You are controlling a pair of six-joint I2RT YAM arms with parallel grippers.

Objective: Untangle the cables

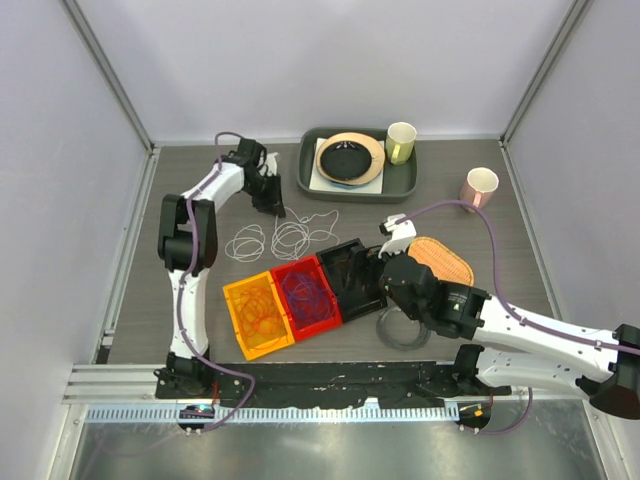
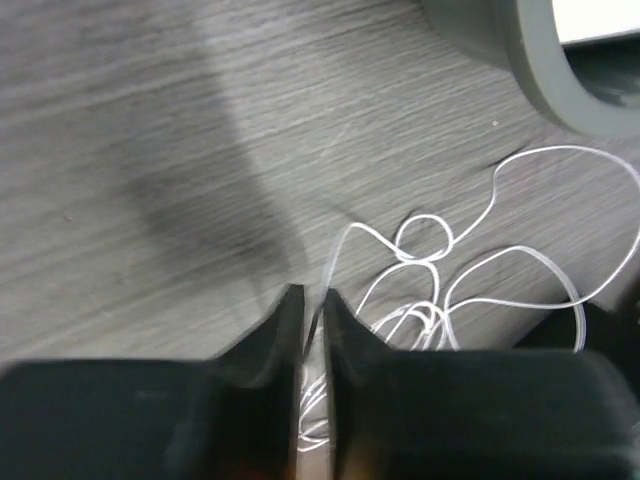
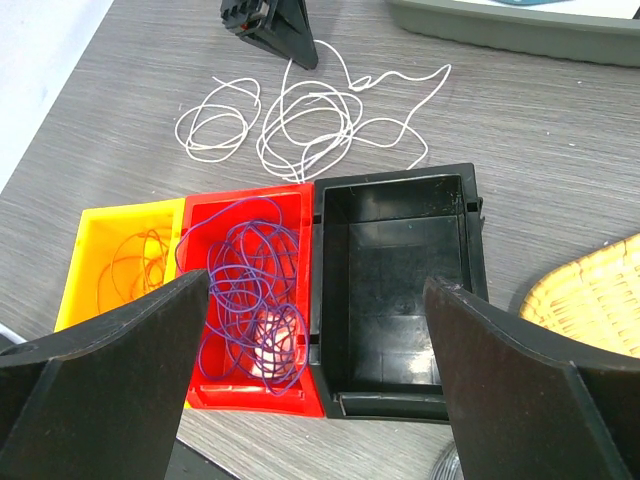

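So, quick rundown for you. Your left tool [image 2: 311, 300] is down a little left of the middle of the tabletop [image 1: 530, 260], right at the end of the white cable [image 1: 285, 238]. In the left wrist view its two fingers are almost together with just a slim gap, and a strand of the white cable runs straight through that gap. I honestly can't tell whether the strand is actually pinched or just sitting between the fingers (the view is pretty blurry down there).

The rest of the white cable lies in a few loose loops on the bare tabletop, just past the row of bins and near the front edge of the gray tray [image 1: 405, 183].

Your right tool [image 3: 315, 285] is spread wide and has hold of nothing. It hangs over the black bin [image 3: 400, 330], one finger on each side of it in the wrist view.

The other two cables are in their bins. The purple cable [image 3: 250, 290] is a messy coil inside the red bin [image 3: 250, 197], and the orange cable [image 3: 130, 265] sits in the yellow bin [image 3: 120, 212]. All three bins are side by side and touching: yellow, red, then black.

Off to the right of the black bin there's a woven basket [image 1: 445, 262], and a clear ring [image 1: 400, 335] lies on the tabletop under the right arm.
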